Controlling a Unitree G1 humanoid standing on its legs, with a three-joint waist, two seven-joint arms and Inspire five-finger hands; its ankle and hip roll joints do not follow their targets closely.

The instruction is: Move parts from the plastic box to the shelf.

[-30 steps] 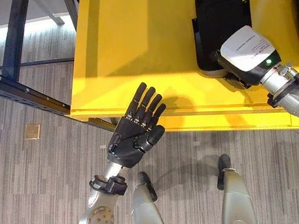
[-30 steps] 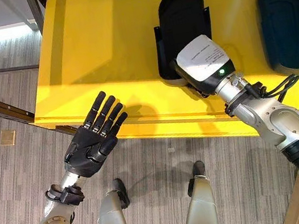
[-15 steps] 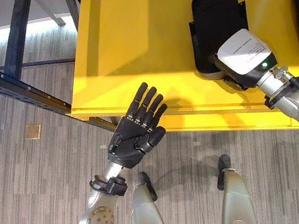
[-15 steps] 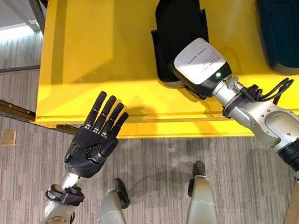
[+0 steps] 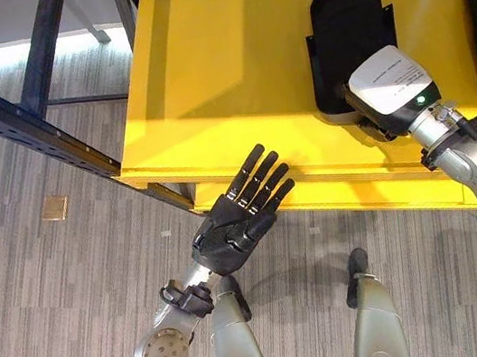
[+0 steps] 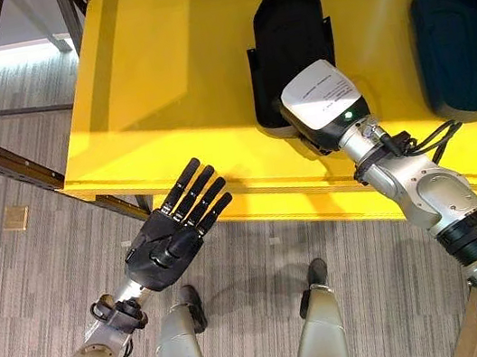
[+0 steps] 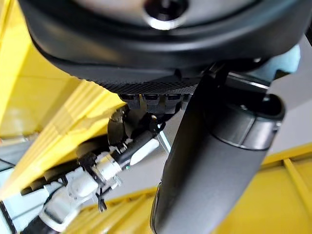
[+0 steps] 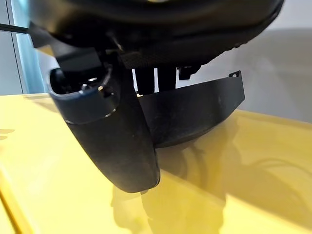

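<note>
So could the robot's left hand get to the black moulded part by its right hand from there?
Probably yes: the left hand hovers open at the yellow shelf's front edge, with bare shelf between it and the black moulded part; it looks a short reach.

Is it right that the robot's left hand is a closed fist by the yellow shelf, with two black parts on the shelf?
Not quite. The left hand is open, fingers straight, as the left eye view shows. It is by the yellow shelf, and two black parts lie on it.

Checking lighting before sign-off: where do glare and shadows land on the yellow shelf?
Left eye view: a glare streak crosses the yellow shelf at top right, and the left hand shadows its front edge. Right wrist view: the glossy surface mirrors the black part.
</note>
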